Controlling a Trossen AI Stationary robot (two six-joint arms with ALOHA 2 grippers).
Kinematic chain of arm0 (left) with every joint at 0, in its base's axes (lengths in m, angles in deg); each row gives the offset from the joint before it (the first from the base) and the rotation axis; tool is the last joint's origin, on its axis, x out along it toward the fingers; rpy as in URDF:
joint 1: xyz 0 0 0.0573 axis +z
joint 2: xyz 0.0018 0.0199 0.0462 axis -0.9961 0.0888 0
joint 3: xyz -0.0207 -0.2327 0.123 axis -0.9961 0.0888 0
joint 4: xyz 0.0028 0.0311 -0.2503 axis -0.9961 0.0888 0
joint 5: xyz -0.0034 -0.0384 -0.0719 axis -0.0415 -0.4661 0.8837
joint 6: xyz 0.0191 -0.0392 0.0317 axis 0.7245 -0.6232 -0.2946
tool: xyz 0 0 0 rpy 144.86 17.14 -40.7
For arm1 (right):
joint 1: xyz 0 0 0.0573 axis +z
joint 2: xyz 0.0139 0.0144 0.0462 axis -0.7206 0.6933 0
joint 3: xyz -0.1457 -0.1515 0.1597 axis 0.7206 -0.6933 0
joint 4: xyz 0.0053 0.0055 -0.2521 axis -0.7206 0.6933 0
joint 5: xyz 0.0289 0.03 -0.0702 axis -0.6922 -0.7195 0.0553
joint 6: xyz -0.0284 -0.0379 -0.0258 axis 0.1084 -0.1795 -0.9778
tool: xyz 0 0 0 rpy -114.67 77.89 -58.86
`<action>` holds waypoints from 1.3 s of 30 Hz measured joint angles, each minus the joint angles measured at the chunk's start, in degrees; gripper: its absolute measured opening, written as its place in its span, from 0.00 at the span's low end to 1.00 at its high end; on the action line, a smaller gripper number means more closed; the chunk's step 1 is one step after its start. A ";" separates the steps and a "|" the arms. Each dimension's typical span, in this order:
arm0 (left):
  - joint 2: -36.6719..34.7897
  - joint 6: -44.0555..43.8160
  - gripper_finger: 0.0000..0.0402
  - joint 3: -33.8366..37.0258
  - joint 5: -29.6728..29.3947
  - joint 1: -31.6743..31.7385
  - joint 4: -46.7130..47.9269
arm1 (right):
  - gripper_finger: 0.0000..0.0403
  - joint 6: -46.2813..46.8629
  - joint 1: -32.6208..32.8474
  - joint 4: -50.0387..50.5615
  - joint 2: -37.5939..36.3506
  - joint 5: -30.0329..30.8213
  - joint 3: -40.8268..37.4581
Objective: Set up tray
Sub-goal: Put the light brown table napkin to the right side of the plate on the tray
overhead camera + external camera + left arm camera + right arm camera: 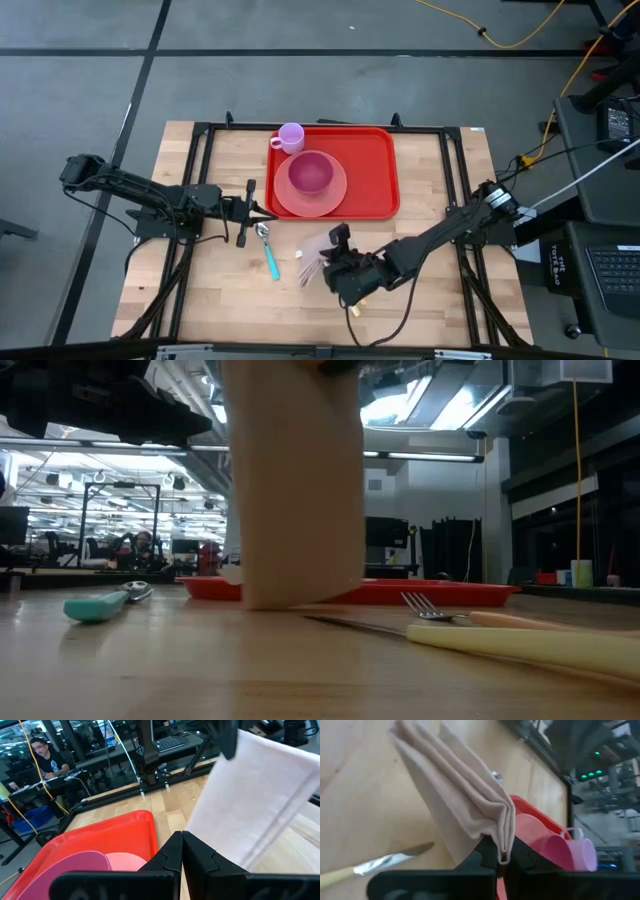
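Note:
The red tray lies at the table's far middle. It carries a pink plate with a bowl, and a lilac cup stands at its far left corner. My right gripper, near of the tray, is shut on a folded pale napkin, which is also in the right wrist view. My left gripper waits shut at the tray's near left corner, touching nothing. A teal-handled spoon lies beside it. My right gripper pinches the folded napkin between its two fingers at a folded edge, with several layers showing there. The fingers slant down from the table's near right. The napkin hangs slack below them, and its lower end is close to the tabletop; whether it touches, I cannot tell.
A fork and a cream-handled knife lie on the wood near the napkin. Black frame rails run along the table's sides. A person sits at a desk beyond the table.

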 joint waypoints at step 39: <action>-0.01 0.03 0.01 0.00 -0.02 0.00 -0.37 | 0.02 12.34 -12.18 29.27 -21.63 12.71 0.00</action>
